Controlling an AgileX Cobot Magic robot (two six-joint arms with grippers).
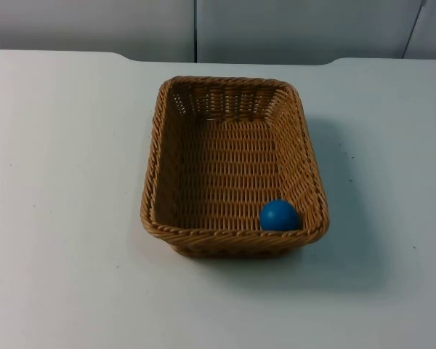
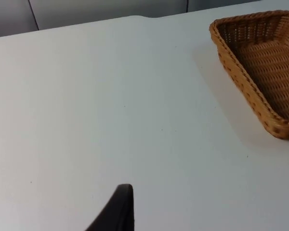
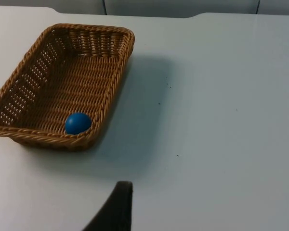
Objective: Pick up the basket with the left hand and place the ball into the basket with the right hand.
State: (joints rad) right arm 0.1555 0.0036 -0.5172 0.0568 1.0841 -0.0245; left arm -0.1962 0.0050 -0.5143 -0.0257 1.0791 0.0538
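Note:
A tan woven basket [image 1: 151, 182] stands on the white table near its middle, and neither gripper is touching it. A blue ball [image 1: 279, 216] lies inside it, tucked into the near right corner against the wall. In the right wrist view the ball [image 3: 78, 123] rests in the basket [image 3: 48, 139], and my right gripper [image 3: 116, 209] hangs well back from it over bare table on the basket's right side. My left gripper [image 2: 116, 211] waits over bare table far off the left side of the basket [image 2: 241, 79].
The grey partition wall [image 1: 276, 29] closes the table's far edge. White table surface [image 1: 65, 218] runs wide on both sides of the basket and in front of it.

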